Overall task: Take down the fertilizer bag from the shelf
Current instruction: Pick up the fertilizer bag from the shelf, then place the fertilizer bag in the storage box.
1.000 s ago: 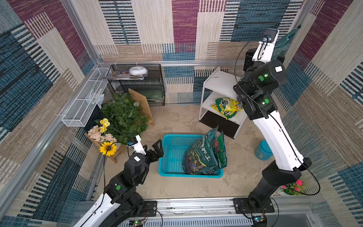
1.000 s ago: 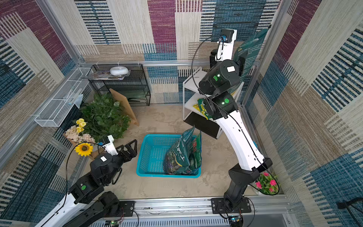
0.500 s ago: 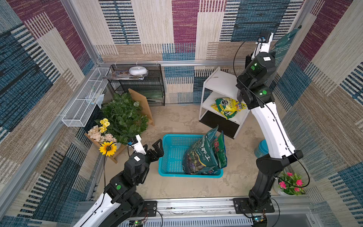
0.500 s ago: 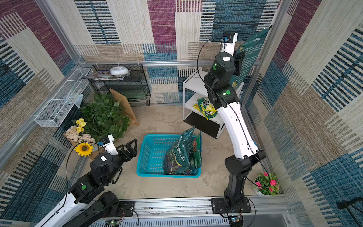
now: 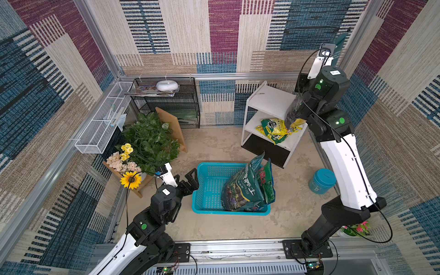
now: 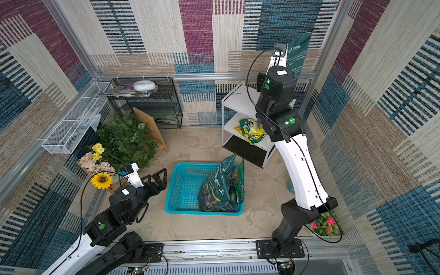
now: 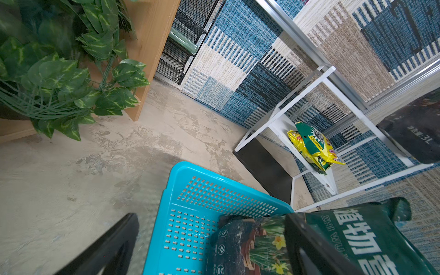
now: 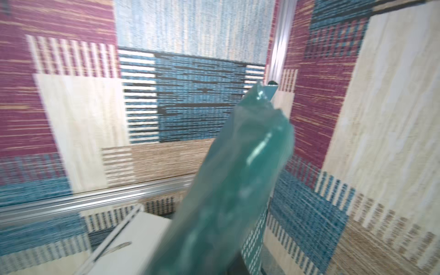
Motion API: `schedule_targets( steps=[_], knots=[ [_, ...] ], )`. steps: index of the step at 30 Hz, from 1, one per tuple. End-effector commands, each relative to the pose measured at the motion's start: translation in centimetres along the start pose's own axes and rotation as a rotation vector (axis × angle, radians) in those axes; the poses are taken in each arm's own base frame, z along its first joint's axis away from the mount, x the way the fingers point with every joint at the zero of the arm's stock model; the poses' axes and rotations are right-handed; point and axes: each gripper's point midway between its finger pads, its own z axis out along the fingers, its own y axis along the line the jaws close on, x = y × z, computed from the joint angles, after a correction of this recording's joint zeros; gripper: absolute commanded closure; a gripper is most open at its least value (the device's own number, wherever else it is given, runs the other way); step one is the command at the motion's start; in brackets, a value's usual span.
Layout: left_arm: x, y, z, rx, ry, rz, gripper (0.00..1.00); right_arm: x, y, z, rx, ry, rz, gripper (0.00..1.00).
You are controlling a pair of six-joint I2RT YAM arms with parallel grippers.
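**Fertilizer bag gripped at the shelf**

Your left tool [image 5: 185, 176] hangs open and empty beside the blue basket [image 5: 228, 212]. At the right end of the white shelf [image 5: 269, 100], top tier, your right tool [image 5: 302, 95] is clamped on the dark fertilizer bag [image 5: 293, 112].

A: What did the fertilizer bag [image 8: 226, 190] look like?
B: Glossy teal plastic film, crinkled — the yellow bag [image 5: 273, 131] shone likewise.
A: And the shelf [image 5: 269, 100]?
B: Smooth, matt white boards. The basket [image 5: 214, 181] was perforated blue plastic; the floor [image 5: 214, 142] looked rough, the walls [image 5: 223, 31] woven cloth.
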Motion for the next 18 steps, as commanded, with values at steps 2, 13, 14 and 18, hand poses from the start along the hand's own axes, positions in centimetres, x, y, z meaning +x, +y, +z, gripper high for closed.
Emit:
schedule_targets(
  steps=[2, 13, 14, 18],
  knots=[
    [-0.4, -0.2, 0.1, 0.004, -0.016, 0.0, 0.01, -0.8, 5.9, -3.8, -0.271, -0.019, 0.084, 1.0],
    [-0.6, 0.2, -0.1, -0.016, -0.027, 0.0, 0.01, -4.7, 15.5, -16.9, -0.599, -0.106, 0.109, 1.0],
    [-0.6, 0.5, -0.1, -0.027, -0.032, -0.005, 0.01, -4.8, 16.2, -17.8, -0.61, -0.113, 0.104, 1.0],
    [-0.6, 1.8, -0.3, -0.074, -0.05, -0.027, 0.01, -5.2, 18.9, -20.4, -0.641, -0.134, 0.086, 1.0]
  ],
)
